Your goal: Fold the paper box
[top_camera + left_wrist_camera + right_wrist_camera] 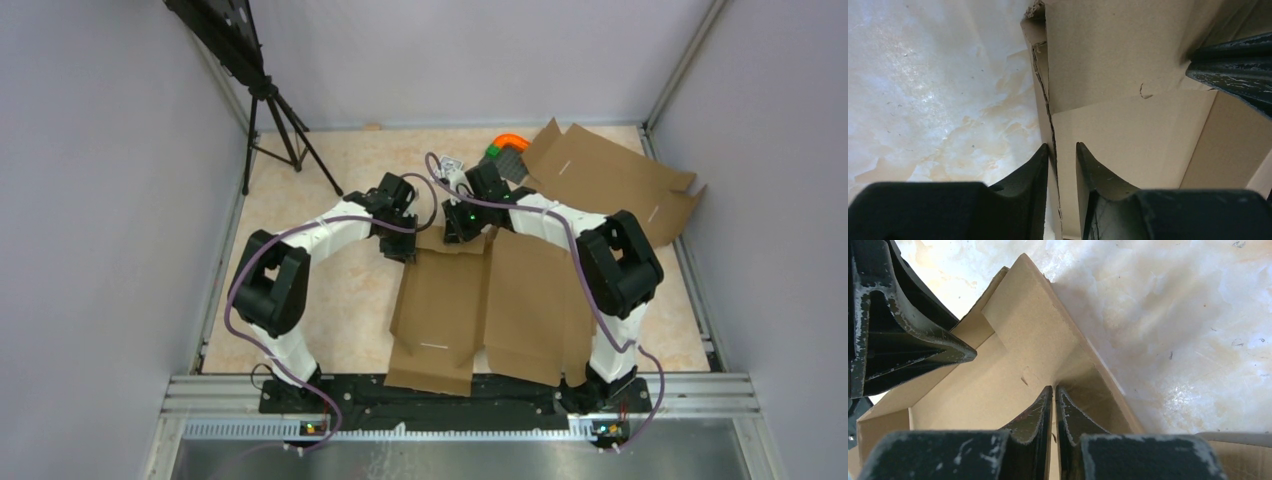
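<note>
The paper box [480, 300] is a brown cardboard blank lying mid-table, with its far end partly raised into walls. My left gripper [400, 245] is at the box's far left corner. In the left wrist view its jaws [1062, 146] stand slightly open astride a torn wall edge [1050, 115]; the left finger touches the wall and the right finger stands clear of it. My right gripper [460, 235] is beside it at the far wall. In the right wrist view it [1054, 387] is shut, its tips against the folded-in end flap of the box [1023, 340].
A second flat brown blank [610, 180] lies spread at the back right. An orange and green object [508, 143] sits beside it. A black tripod [275, 120] stands at the back left. Grey walls enclose the marbled tabletop [330, 290].
</note>
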You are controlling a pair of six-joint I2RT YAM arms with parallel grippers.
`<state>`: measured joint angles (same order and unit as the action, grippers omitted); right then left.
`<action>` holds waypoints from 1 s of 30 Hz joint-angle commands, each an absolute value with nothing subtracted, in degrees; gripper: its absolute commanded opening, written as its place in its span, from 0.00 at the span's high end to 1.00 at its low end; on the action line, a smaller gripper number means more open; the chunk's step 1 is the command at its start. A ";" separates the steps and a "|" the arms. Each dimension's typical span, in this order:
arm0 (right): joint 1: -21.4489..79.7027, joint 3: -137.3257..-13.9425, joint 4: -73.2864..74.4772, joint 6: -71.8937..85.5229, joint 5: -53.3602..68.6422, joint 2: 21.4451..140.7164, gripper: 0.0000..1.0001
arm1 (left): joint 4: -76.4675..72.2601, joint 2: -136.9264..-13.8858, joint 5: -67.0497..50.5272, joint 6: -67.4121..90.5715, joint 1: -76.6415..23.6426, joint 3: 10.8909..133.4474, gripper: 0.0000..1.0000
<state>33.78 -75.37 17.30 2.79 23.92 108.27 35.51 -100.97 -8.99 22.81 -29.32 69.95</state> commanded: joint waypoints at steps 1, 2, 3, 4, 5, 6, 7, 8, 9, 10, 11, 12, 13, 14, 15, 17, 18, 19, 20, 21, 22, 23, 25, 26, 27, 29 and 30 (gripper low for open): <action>34.19 -73.90 15.40 2.10 21.45 109.06 0.95 | 32.70 -98.99 -11.56 23.12 -29.70 70.86 0.72; 34.19 -73.77 15.21 2.13 21.51 109.15 0.95 | 32.63 -99.19 -11.64 23.12 -29.71 70.91 0.71; 34.19 -73.67 14.90 2.11 21.72 109.24 0.95 | 32.61 -99.34 -11.67 23.18 -29.71 70.86 0.70; 34.19 -73.47 14.65 2.11 21.96 109.27 0.95 | 32.49 -99.22 -11.60 23.20 -29.69 70.85 0.69; 34.21 -73.24 14.32 2.13 22.31 109.37 0.95 | 32.25 -98.96 -11.56 23.28 -29.70 70.67 0.69; 34.19 -72.96 13.93 2.22 22.59 109.35 0.95 | 31.99 -98.56 -11.45 23.37 -29.71 70.43 0.69; 34.20 -72.78 13.66 2.27 22.92 109.40 0.95 | 31.89 -98.14 -11.28 23.38 -29.71 70.21 0.68; 34.19 -72.48 13.30 2.28 23.18 109.42 0.95 | 31.97 -97.87 -11.19 23.33 -29.69 70.20 0.68; 34.19 -72.25 12.89 2.31 23.39 109.38 0.95 | 32.22 -97.61 -11.00 23.25 -29.68 70.35 0.67; 34.19 -72.02 12.42 2.45 23.75 109.22 0.95 | 32.78 -97.50 -10.71 23.06 -29.70 70.64 0.64; 34.19 -71.96 12.10 2.59 24.03 109.08 0.95 | 33.53 -97.34 -10.40 22.77 -29.70 71.19 0.60; 34.19 -72.09 12.11 2.63 24.13 108.97 0.95 | 34.45 -97.11 -9.84 22.43 -29.66 71.81 0.55; 34.19 -72.23 12.34 2.64 24.12 108.86 0.95 | 35.40 -96.81 -9.00 22.07 -29.68 72.32 0.51; 34.19 -72.25 12.51 2.56 24.21 108.75 0.95 | 36.25 -96.29 -8.09 21.73 -29.70 72.81 0.48; 34.19 -72.38 12.63 2.54 24.12 108.65 0.95 | 37.08 -95.77 -7.35 21.45 -29.71 73.43 0.45; 34.19 -72.47 12.82 2.38 24.02 108.40 0.95 | 38.86 -94.53 -6.07 20.84 -29.66 74.67 0.37; 34.19 -72.44 12.90 2.33 24.07 108.25 0.95 | 39.45 -94.07 -5.34 20.52 -29.69 75.45 0.34; 34.19 -72.48 12.86 2.33 24.08 108.10 0.95 | 40.02 -93.64 -4.71 20.24 -29.57 76.26 0.32; 34.19 -72.52 12.91 2.37 24.17 107.92 0.95 | 40.15 -93.34 -4.03 19.72 -29.61 76.92 0.30; 34.19 -72.51 13.07 2.37 24.29 107.82 0.95 | 40.21 -93.14 -3.23 19.32 -29.49 77.73 0.28; 34.19 -72.63 13.16 2.34 24.34 107.70 0.95 | 40.23 -93.13 -2.79 18.96 -29.26 78.56 0.27; 34.19 -72.72 13.32 2.35 24.34 107.60 0.95 | 40.13 -93.28 -2.81 18.55 -28.88 79.40 0.25; 34.19 -72.86 13.45 2.29 24.42 107.42 0.95 | 38.77 -93.86 -5.19 16.91 -27.82 80.49 0.22; 34.19 -72.90 13.45 2.29 24.55 107.40 0.95 | 36.92 -94.12 -6.91 15.76 -27.06 80.44 0.21; 34.19 -73.03 13.39 2.36 24.67 107.45 0.95 | 34.82 -94.39 -9.03 14.23 -26.23 80.11 0.21; 34.19 -73.21 13.45 2.52 25.07 107.79 0.95 | 31.63 -95.52 -13.17 10.81 -24.94 79.98 0.21; 34.19 -73.19 13.35 2.61 25.19 107.90 0.95 | 30.02 -95.83 -14.37 8.69 -24.47 79.64 0.21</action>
<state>33.85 -73.12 13.06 3.09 25.15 108.33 36.97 -95.39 -7.97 16.32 -26.85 78.76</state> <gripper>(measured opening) 0.047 0.786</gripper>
